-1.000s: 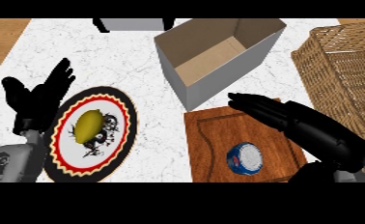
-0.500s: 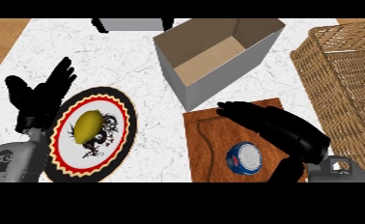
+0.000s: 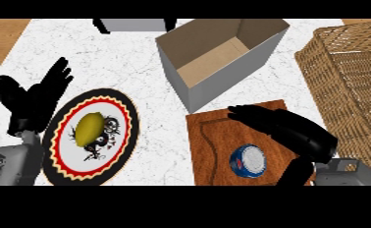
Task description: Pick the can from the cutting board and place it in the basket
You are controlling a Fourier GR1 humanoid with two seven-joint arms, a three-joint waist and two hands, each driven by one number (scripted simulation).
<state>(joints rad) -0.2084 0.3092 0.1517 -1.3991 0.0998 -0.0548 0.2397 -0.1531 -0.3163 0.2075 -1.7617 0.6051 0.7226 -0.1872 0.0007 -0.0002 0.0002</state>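
Here the open right robot hand (image 3: 290, 128) hovers just above the can (image 3: 248, 160) near the cutting board (image 3: 214, 148) edge.

The right hand (image 3: 290, 128) covers the upper right part of the cutting board (image 3: 214, 143), and the board's near end is cut off at the view's lower edge. The can (image 3: 248, 158) shows mostly its top; its label is too small to read. The basket (image 3: 344, 82) runs off the right edge, so its far side is unseen. A grey object (image 3: 134, 24) at the top edge is cropped, perhaps an appliance. The left hand (image 3: 36, 99) overlaps the plate's (image 3: 62, 124) rim.
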